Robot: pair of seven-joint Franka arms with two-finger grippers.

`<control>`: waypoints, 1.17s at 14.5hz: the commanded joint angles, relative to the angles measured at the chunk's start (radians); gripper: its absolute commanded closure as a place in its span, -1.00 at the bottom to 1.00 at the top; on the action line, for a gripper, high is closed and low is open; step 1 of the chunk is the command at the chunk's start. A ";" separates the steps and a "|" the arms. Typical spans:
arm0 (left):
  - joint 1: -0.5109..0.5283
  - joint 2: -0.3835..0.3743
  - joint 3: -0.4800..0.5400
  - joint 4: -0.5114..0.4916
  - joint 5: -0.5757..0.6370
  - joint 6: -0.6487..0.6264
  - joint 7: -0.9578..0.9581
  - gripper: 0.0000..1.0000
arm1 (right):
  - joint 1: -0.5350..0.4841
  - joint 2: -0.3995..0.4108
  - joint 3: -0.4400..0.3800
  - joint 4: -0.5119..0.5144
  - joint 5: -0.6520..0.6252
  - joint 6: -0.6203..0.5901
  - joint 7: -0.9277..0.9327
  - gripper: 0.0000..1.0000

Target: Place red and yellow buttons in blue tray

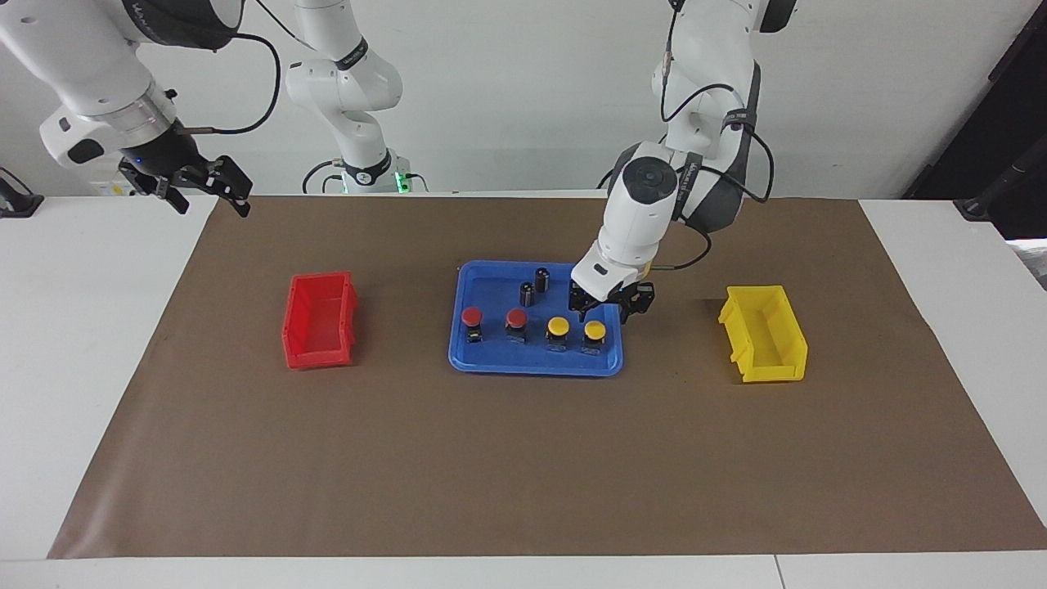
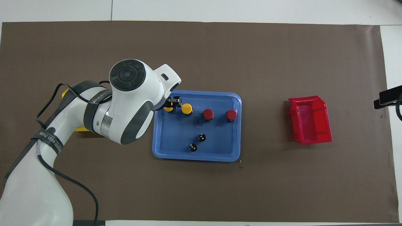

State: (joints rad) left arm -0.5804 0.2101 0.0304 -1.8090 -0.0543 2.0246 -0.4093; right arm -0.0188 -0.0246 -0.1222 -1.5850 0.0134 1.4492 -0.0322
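Note:
The blue tray (image 1: 492, 291) (image 2: 220, 151) lies mid-table. Along its edge farther from the robots stand two red buttons (image 1: 472, 317) (image 1: 516, 318) (image 2: 231, 115) (image 2: 208, 114) and two yellow buttons (image 1: 558, 327) (image 1: 595, 330) (image 2: 187, 108), all upright on black bases. My left gripper (image 1: 607, 312) (image 2: 172, 102) hangs open just above the yellow button at the left arm's end of the row, clear of its cap. From overhead the arm covers part of that button (image 2: 168, 109). My right gripper (image 1: 203, 188) waits open in the air at the right arm's end of the table.
Two dark capless cylinders (image 1: 527, 293) (image 1: 541, 278) (image 2: 202, 137) (image 2: 193, 147) stand in the tray, nearer to the robots than the buttons. A red bin (image 1: 321, 319) (image 2: 311, 120) sits toward the right arm's end, a yellow bin (image 1: 765, 333) toward the left arm's end.

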 commanded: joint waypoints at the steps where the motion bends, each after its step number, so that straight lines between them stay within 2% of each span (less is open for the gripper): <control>1: 0.037 -0.072 0.011 -0.012 0.004 -0.096 0.007 -1.00 | -0.006 -0.017 0.004 -0.018 -0.009 -0.001 -0.029 -1.00; 3: 0.103 -0.109 0.011 0.016 0.025 -0.170 0.038 -1.00 | -0.004 -0.017 0.004 -0.017 -0.009 -0.001 -0.029 -1.00; 8: 0.319 -0.222 0.016 0.057 0.025 -0.269 0.329 -1.00 | 0.000 -0.014 0.006 -0.003 -0.038 -0.001 -0.031 -1.00; 12: 0.430 -0.218 0.016 0.160 0.028 -0.371 0.406 -1.00 | 0.000 -0.014 0.006 -0.003 -0.036 0.007 -0.051 -1.00; 17: 0.482 -0.218 0.026 0.174 0.037 -0.382 0.496 -1.00 | -0.001 -0.014 0.004 -0.006 -0.030 0.014 -0.051 -1.00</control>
State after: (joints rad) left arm -0.1215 -0.0212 0.0588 -1.6648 -0.0371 1.6733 0.0312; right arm -0.0171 -0.0268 -0.1186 -1.5817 -0.0138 1.4505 -0.0540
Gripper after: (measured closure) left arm 0.000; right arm 0.000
